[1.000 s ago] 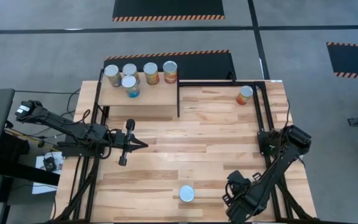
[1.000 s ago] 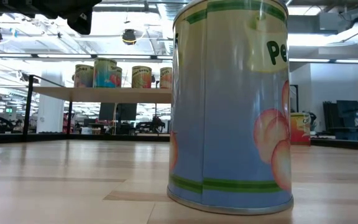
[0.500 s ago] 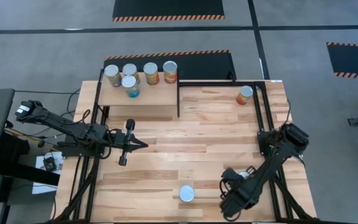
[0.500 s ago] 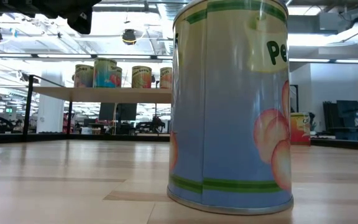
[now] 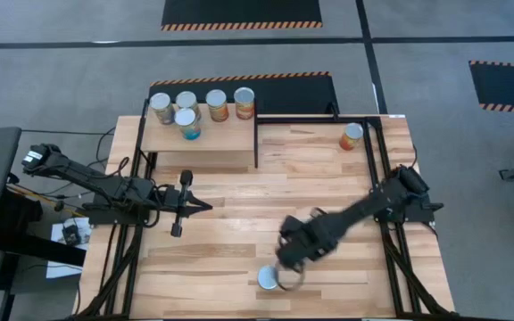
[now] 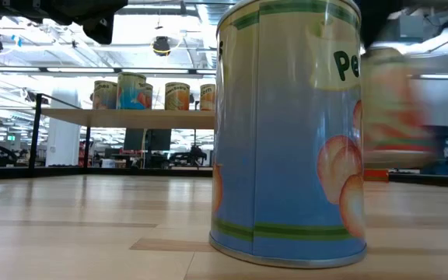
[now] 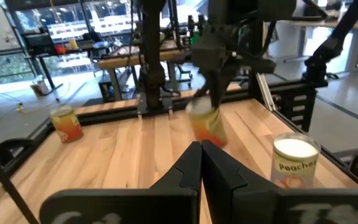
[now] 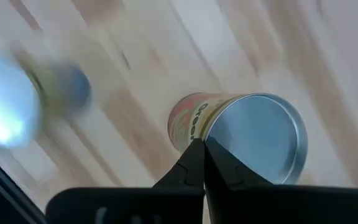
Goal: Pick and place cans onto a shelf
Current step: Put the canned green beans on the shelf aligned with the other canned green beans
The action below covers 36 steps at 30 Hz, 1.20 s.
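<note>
Cans [image 5: 268,278] w/ shiny metal tops, glossy labels; shelf [image 5: 217,135] light smooth wood.

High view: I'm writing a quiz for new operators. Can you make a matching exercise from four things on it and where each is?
Things:
1. peach can
2. orange can
3. left gripper
4. shelf

Places:
A. far right corner of the table
B. far left corner of the table, raised
C. middle of the table's near edge
D. over the table's left side

Pairs: 1-C, 2-A, 3-D, 4-B
</note>
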Motion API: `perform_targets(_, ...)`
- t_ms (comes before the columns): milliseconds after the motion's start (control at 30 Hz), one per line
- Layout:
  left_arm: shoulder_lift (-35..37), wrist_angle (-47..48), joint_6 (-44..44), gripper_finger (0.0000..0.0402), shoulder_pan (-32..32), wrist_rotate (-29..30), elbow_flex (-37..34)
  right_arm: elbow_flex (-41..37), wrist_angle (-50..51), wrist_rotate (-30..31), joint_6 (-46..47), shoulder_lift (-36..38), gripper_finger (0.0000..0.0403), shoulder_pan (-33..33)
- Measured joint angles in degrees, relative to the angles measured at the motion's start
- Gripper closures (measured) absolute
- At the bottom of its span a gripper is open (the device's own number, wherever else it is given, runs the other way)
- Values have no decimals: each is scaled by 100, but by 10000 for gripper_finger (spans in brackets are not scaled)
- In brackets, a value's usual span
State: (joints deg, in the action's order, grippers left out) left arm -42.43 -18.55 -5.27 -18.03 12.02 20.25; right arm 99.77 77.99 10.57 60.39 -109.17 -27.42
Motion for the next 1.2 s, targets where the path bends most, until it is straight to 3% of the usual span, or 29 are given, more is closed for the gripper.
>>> perform_targets(167,302,50,-123,401,1,37,-57,56,-1268,255,-1611,-1,386,796)
perform_targets(433,1387,159,-23,401,249,236,-623,58,-2861,316,-3621,-1,390,1583)
perform_targets(800,2389,616,47,401,440,235,-777,164,-4206,148,-4684,-435,390,2192)
perform_targets(1200,2448,829,43,401,439,308,-784,673,-4110,106,-5318,-1094,390,2453)
